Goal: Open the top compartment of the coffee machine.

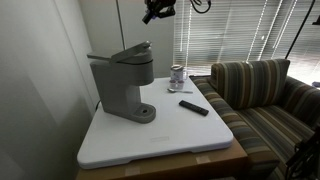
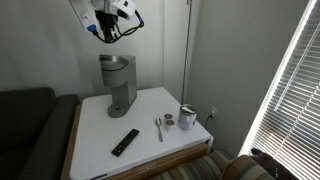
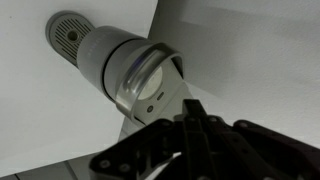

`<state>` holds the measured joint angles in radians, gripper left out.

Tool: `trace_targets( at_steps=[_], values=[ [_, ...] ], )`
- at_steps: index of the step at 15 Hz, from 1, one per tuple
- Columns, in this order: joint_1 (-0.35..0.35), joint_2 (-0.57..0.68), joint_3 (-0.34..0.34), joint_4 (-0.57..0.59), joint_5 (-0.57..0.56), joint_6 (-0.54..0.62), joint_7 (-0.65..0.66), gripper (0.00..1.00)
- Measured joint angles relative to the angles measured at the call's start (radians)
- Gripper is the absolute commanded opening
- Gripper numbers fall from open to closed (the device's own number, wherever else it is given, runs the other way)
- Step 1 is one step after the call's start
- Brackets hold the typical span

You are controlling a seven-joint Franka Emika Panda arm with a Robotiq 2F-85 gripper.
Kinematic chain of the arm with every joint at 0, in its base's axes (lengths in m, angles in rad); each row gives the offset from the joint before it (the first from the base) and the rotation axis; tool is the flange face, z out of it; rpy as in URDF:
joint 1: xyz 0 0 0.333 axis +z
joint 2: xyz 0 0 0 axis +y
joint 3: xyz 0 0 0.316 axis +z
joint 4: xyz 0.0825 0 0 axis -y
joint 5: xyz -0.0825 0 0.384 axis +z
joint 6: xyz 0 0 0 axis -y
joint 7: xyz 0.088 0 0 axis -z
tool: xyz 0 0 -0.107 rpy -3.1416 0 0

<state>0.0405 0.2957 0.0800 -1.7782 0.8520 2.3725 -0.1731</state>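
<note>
The grey coffee machine (image 1: 122,88) stands on the white table, and it shows in both exterior views (image 2: 119,88). Its top compartment lid (image 1: 125,52) is tilted up a little at the front. In the wrist view I look down on the rounded head (image 3: 135,72) and the round drip base (image 3: 68,35). My gripper (image 1: 157,11) hangs well above the machine, touching nothing, and it also shows in an exterior view (image 2: 111,27). Its dark fingers (image 3: 195,128) are pressed together with nothing between them.
A black remote (image 1: 193,107), a metal can (image 1: 178,75), a spoon (image 2: 158,127) and two small pods (image 2: 169,120) lie on the white table (image 1: 150,140). A striped sofa (image 1: 265,95) stands beside the table. Window blinds are behind it.
</note>
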Motion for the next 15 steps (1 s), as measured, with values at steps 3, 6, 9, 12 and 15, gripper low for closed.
trace_targets(
  at_steps=[3,6,9,12,15],
  values=[
    [0.002,-0.001,-0.004,-0.012,-0.045,0.037,0.119,0.00],
    [0.009,-0.008,-0.017,-0.059,-0.126,0.070,0.312,0.00],
    [0.013,-0.016,-0.020,-0.105,-0.171,0.071,0.452,0.00],
    [0.024,-0.015,-0.019,-0.125,-0.187,0.063,0.528,0.00],
    [0.039,-0.004,-0.018,-0.125,-0.206,0.054,0.581,0.00]
  ],
)
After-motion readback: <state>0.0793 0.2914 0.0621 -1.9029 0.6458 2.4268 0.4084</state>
